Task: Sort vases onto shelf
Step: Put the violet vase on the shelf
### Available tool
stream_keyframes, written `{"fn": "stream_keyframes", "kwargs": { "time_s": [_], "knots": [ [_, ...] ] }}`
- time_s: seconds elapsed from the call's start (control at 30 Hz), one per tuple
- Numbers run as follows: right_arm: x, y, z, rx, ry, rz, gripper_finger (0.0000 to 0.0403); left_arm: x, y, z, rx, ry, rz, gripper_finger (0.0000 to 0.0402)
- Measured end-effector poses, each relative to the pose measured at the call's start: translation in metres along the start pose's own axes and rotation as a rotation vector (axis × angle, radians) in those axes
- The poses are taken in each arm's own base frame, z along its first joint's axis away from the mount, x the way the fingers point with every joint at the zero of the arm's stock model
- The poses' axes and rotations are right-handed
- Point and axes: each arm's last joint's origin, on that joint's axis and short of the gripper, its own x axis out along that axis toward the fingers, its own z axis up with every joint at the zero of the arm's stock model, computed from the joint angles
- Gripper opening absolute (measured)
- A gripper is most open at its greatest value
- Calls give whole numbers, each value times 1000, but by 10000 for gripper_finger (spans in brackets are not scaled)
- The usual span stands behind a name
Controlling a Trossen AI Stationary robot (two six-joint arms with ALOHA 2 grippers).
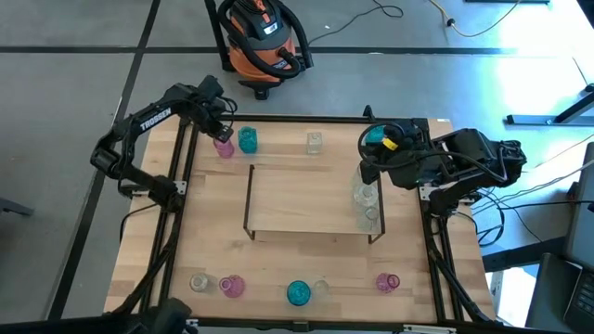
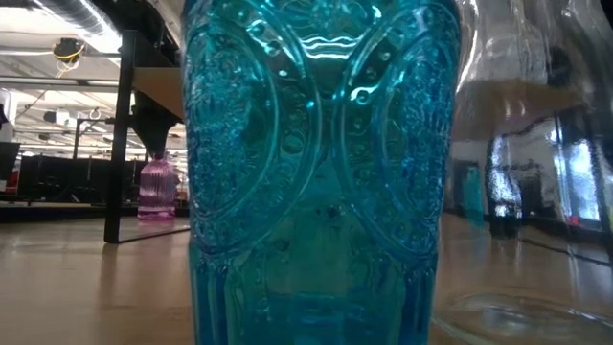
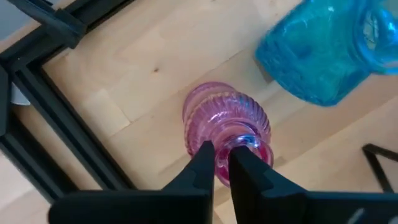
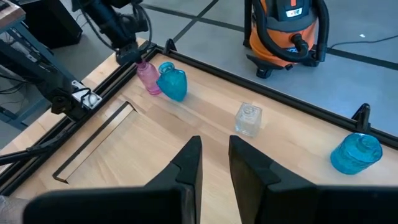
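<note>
A pink vase (image 1: pixel 224 147) stands upright near the table's far left corner, with a teal vase (image 1: pixel 247 139) just to its right. My left gripper (image 3: pixel 222 163) points down onto the pink vase's top and is shut on it. A clear vase (image 1: pixel 315 142) and another teal vase (image 1: pixel 374 137) stand along the far edge. The shelf (image 1: pixel 297 199) sits mid-table with two clear vases (image 1: pixel 366 197) at its right end. My right gripper (image 4: pixel 214 149) hovers high over the table's right side, its fingers a little apart with nothing between them. My left gripper comes from above, pointing down, and pinches the rim of the pink vase's mouth (image 3: pixel 249 140) between its two fingers. One finger seems to be inside the mouth and one outside, but the fingers hide this. The vase stands upright with its base on the table.
Several more vases stand along the near edge: clear (image 1: pixel 198 282), pink (image 1: pixel 232 286), teal (image 1: pixel 298 293), clear, pink (image 1: pixel 387 282). The low view is filled by the near teal vase (image 2: pixel 316 172). A black frame (image 1: pixel 186 158) rims the table. An orange vacuum (image 1: pixel 264 42) stands on the floor beyond.
</note>
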Motion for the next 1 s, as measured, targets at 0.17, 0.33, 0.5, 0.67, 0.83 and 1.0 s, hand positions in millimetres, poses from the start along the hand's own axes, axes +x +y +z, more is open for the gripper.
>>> {"fn": "stream_keyframes", "kwargs": {
  "time_s": [0.17,0.33,0.5,0.67,0.83,1.0],
  "knots": [
    [0,-2,-1,-20,11,-19,60,-20,-14,-16,24,-45,9,17],
    [0,-3,-1,-23,12,-21,60,-45,-28,-39,19,-88,-59,16],
    [0,-5,-2,-41,22,-37,60,-73,-39,-59,-60,-240,-206,16],
    [2,-7,-1,-42,26,-56,60,-102,-45,-76,-151,-428,-344,16],
    [8,-11,4,-46,49,-70,60,-130,-56,-80,-151,-485,-486,16],
    [16,-17,11,-56,98,-75,60,-170,-82,-64,-44,-519,-568,16]
  ]
}}
